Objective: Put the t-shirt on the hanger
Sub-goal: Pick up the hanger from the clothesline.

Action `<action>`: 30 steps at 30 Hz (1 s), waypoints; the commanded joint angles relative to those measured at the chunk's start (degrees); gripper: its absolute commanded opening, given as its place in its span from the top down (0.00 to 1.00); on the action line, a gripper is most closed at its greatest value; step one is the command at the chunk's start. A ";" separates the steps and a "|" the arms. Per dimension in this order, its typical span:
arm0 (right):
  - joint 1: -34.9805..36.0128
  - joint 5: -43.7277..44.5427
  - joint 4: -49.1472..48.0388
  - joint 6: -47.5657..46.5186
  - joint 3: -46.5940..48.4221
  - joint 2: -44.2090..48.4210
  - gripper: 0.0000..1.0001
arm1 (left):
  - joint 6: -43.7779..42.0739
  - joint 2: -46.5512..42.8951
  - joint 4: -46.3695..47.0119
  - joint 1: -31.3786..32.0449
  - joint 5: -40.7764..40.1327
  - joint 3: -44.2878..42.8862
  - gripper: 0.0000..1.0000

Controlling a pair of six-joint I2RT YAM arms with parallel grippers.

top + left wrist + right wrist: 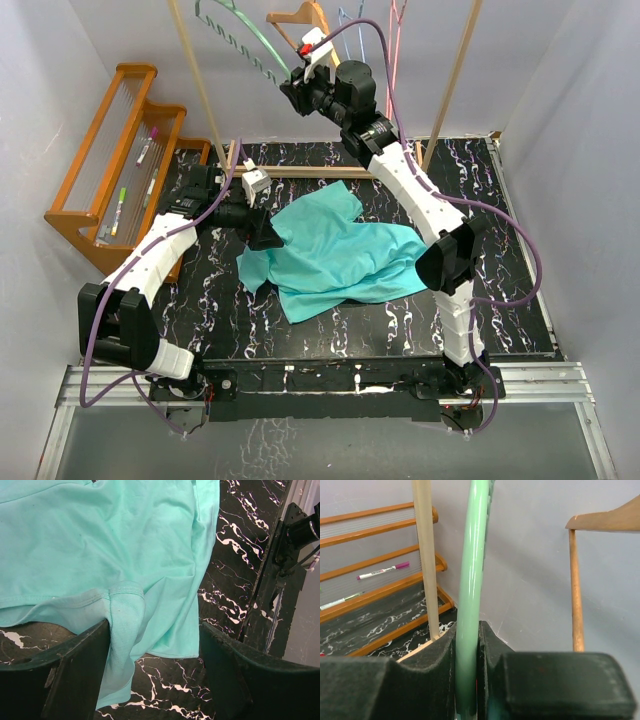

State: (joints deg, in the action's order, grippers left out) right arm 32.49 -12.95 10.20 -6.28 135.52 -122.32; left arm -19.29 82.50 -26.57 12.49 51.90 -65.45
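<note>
The right pincer (467, 636), at the top centre of the overhead view, is clamped on the lower end of the mint-green hanger (473, 575), whose slim bar runs up from between its fingers. An orange wooden hanger (577, 585) hangs just to the right of it. The left pincer (154, 628) stands with its jaws apart, low over the left edge of the teal t-shirt (100, 540). A folded hem of the cloth lies between the fingers, against the left one. The t-shirt lies crumpled in the middle of the black marbled worktop (500, 300), well below the raised hanger.
</note>
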 commanded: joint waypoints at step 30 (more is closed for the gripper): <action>0.49 7.92 -25.04 1.24 -9.44 12.02 0.92 | 0.48 -1.99 0.38 -0.22 1.52 0.41 0.31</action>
State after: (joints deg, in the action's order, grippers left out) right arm 32.91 -7.38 -4.16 -5.45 124.60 -114.19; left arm -18.83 82.50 -25.71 12.49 51.90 -64.82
